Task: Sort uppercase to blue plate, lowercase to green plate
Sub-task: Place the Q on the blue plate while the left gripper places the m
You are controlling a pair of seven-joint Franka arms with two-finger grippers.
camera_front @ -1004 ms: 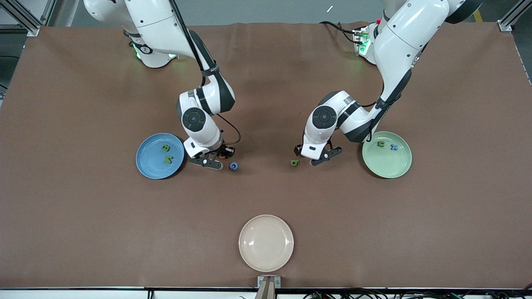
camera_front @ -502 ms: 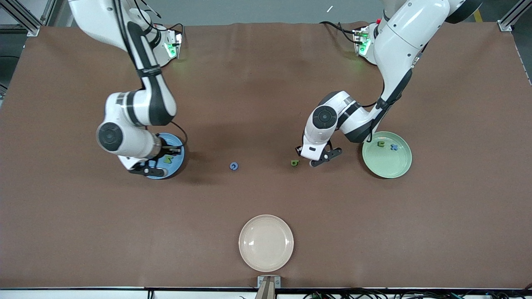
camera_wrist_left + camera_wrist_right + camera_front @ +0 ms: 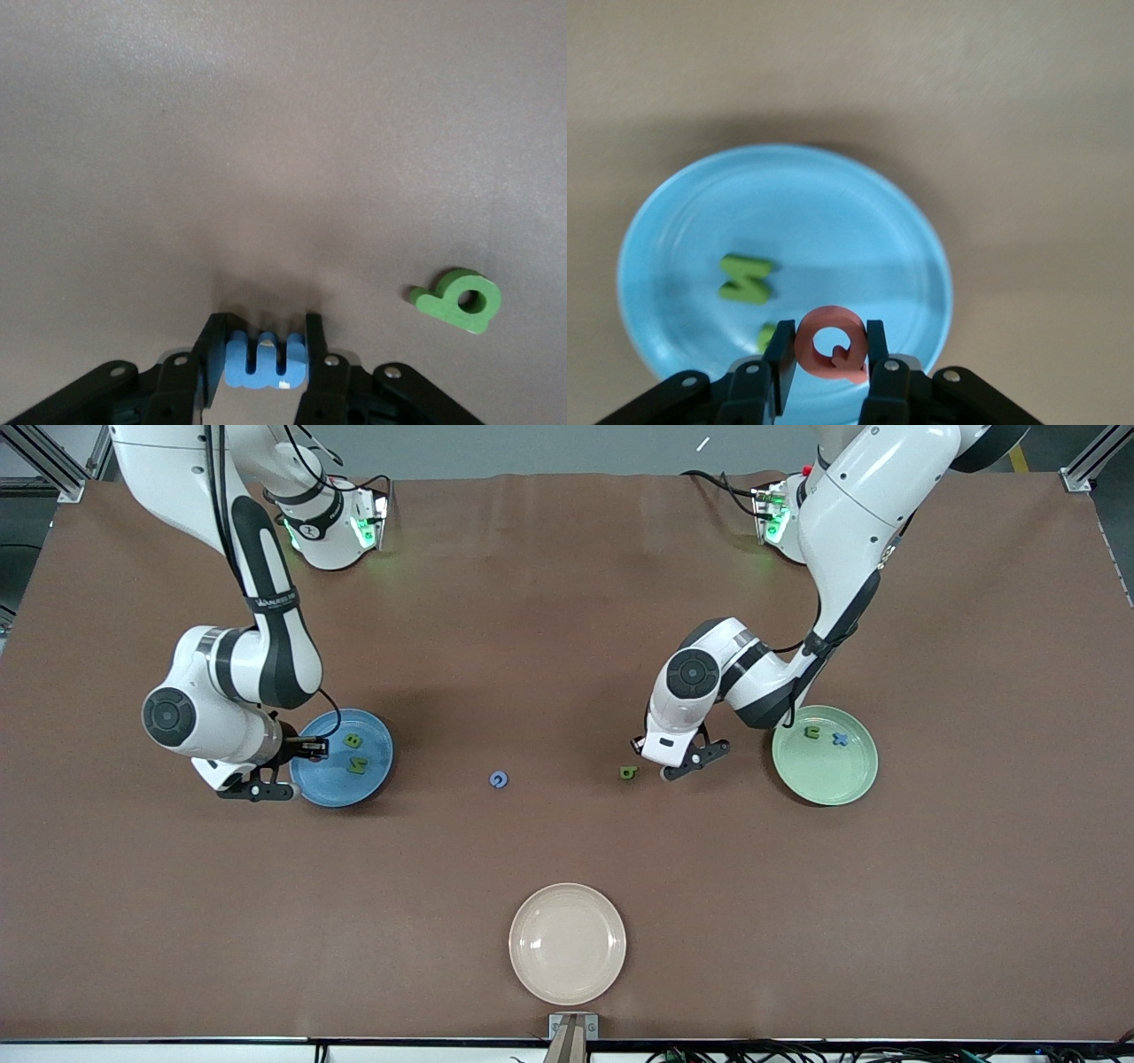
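Note:
My right gripper [image 3: 830,347] is shut on the red Q [image 3: 831,341] and holds it over the edge of the blue plate [image 3: 859,230]; it shows in the front view [image 3: 288,771] too. The blue plate [image 3: 323,784] holds the green B [image 3: 353,740] and green N [image 3: 358,764]. My left gripper [image 3: 266,350] is shut on the blue m [image 3: 266,363], low over the table beside the green b [image 3: 461,301]. The b [image 3: 628,772] lies next to the left gripper [image 3: 673,766]. The green plate [image 3: 824,779] holds the green u [image 3: 811,732] and blue x [image 3: 840,739]. The blue G [image 3: 499,779] lies between the plates.
A cream plate [image 3: 567,943] sits near the table's front edge, nearer the front camera than the letters. Brown mat covers the table.
My right arm has swung from beside the blue G to the blue plate's edge at the right arm's end, carrying the red Q. The left arm has barely moved.

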